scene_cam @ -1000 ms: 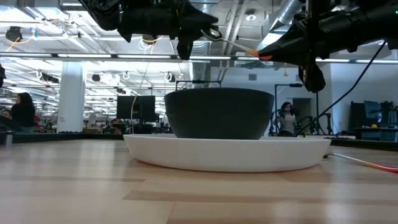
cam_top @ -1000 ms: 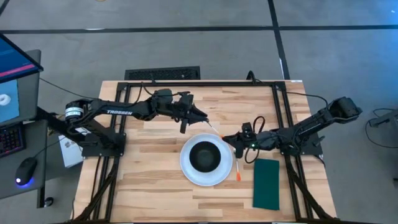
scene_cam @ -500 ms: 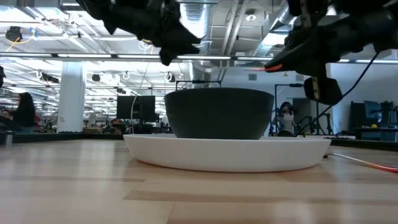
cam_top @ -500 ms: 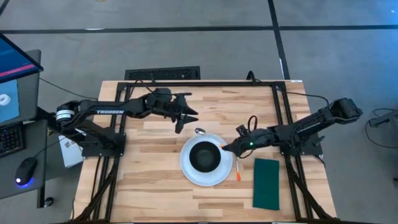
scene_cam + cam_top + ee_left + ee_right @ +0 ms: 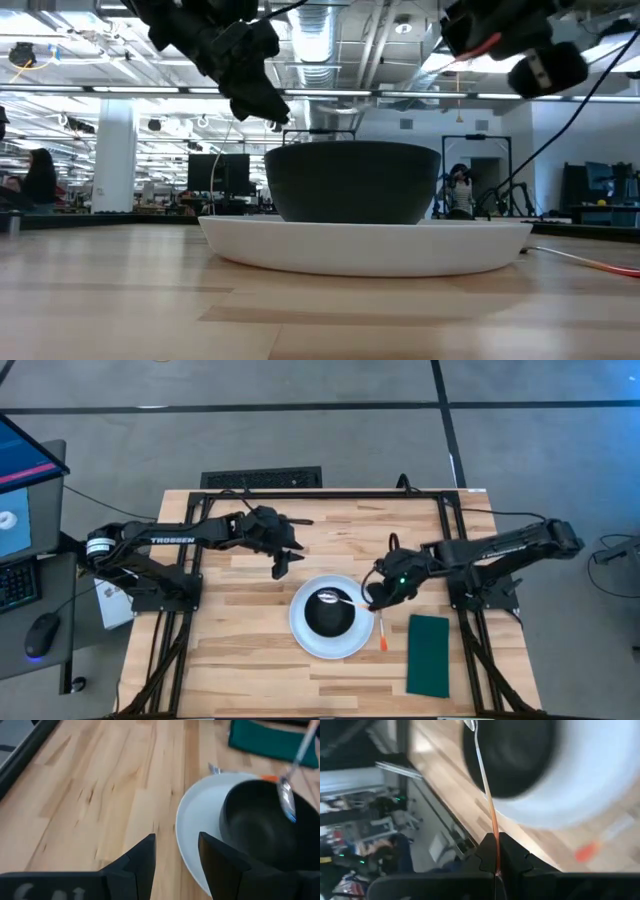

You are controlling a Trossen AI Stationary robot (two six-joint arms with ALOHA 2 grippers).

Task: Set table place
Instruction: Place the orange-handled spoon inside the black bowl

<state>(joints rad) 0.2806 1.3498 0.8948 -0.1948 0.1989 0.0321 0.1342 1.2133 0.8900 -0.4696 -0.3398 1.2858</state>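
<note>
A large white plate (image 5: 302,628) lies on the wooden table with a small black bowl (image 5: 331,616) standing on it. My right gripper (image 5: 372,598) is at the plate's right rim, shut on a metal spoon (image 5: 338,598) whose head is over the bowl. A fork with an orange handle end (image 5: 383,637) lies on the table right of the plate. A dark green napkin (image 5: 428,655) lies flat right of the fork. My left gripper (image 5: 280,563) hangs open and empty over the table, left of and beyond the plate. My right gripper pinches the spoon's orange handle end (image 5: 494,831) between its two fingers, which lie along the handle. It comes from the table's right side. The spoon reaches out past the fingertips, its head (image 5: 470,724) over the black bowl; whether it touches the bowl I cannot tell.
Black frame rails (image 5: 320,493) run along the table's far, left and right sides. There is bare wood left of the plate (image 5: 230,640) and along the near edge. Cables (image 5: 405,555) trail by my right arm.
My left gripper has let go of the spoon, opened and drawn back toward the table's left edge. My right gripper has kept the spoon by its handle end, turned, and moved toward the near edge, swinging the spoon's head over the black bowl.
</note>
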